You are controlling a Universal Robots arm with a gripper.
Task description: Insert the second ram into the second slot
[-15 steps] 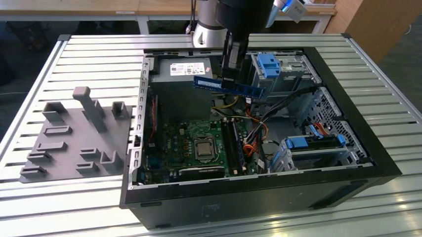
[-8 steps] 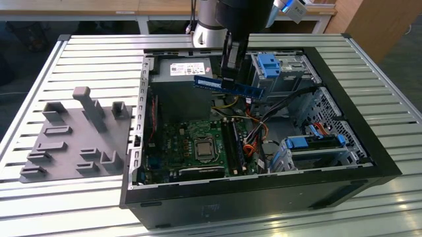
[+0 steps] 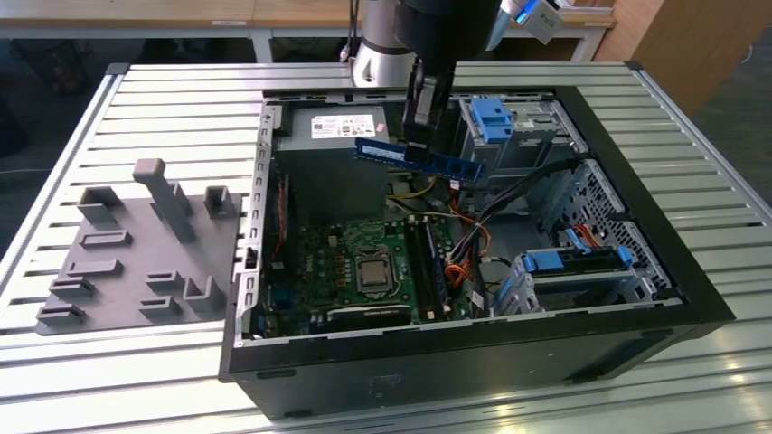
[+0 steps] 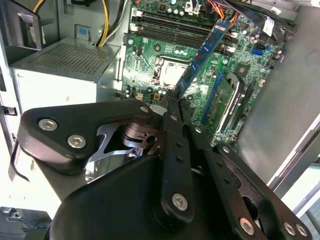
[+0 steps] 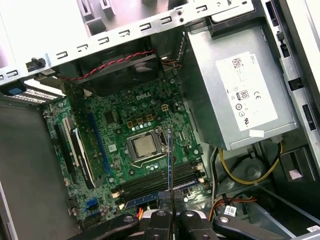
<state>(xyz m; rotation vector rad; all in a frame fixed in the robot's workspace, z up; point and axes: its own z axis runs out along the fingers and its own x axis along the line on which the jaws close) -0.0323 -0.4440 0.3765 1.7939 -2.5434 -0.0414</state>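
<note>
**Second ram gripped, hanging over the open case**

Exterior view: the arm comes down from above. The gripper is clenched on the second ram, a blue stick held roughly level and slightly tilted. It hangs in the air above the open case, near the power supply and well apart from the motherboard below. The memory slots run along the board's side toward the exterior view's right. A grey fixture sits on the slatted table at the exterior view's left, beside the case.

Second wrist view: the black gripper fingers are pinched together on the second ram, which juts out over the motherboard. The stick is not touching the memory slots.

First wrist view: the second ram shows edge-on as a thin blue line rising from the gripper. It crosses in front of the memory slots, next to the processor socket. The power supply lies beside the board. Not seated in any slot yet.
</note>
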